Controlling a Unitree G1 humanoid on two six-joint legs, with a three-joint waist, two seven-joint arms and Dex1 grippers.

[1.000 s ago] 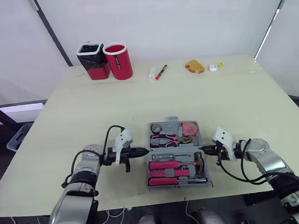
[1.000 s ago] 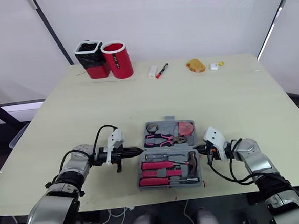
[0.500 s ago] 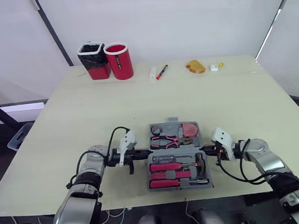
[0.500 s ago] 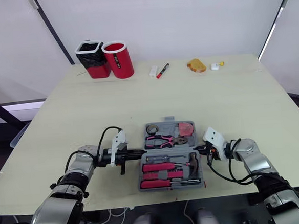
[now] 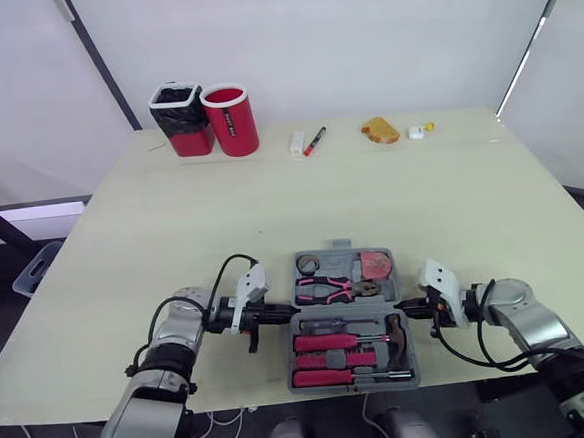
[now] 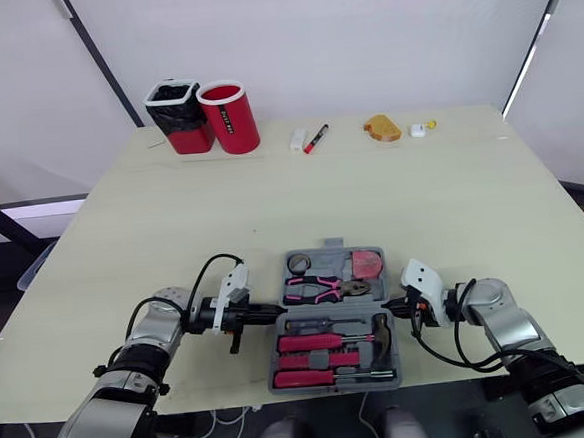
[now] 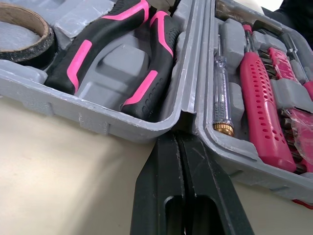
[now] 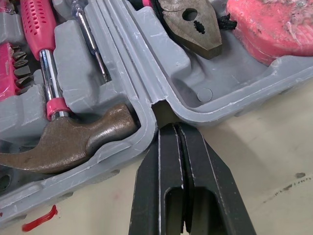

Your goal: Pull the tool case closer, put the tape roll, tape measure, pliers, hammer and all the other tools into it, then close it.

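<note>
The tool case (image 5: 347, 320) lies open flat at the near edge of the worktop (image 5: 421, 200), between the two arms, with its hinge line running side to side from one arm to the other. The left gripper (image 7: 177, 139) has its fingers clenched together on nothing, tips set in the notch where the two halves meet at the case's left end; the right gripper (image 8: 171, 128) is pressed shut and empty in the same way, in the matching notch at the right end. Both point inward along the hinge, so neither is nearer. The far half holds the tape roll (image 5: 308, 266), the pliers (image 5: 329, 289) and the red tape measure (image 5: 374, 265); the near half holds the hammer (image 5: 392, 332) and the pink-handled drivers. With the tools seated, closing looks like what is left, and that turns on the hinge: one half must swing over the other across this line. The near half sits just at the worktop's front edge, leaving little room there, while beyond the far half the worktop lies bare – the red cups (image 5: 230, 120) stand well apart at the back
</note>
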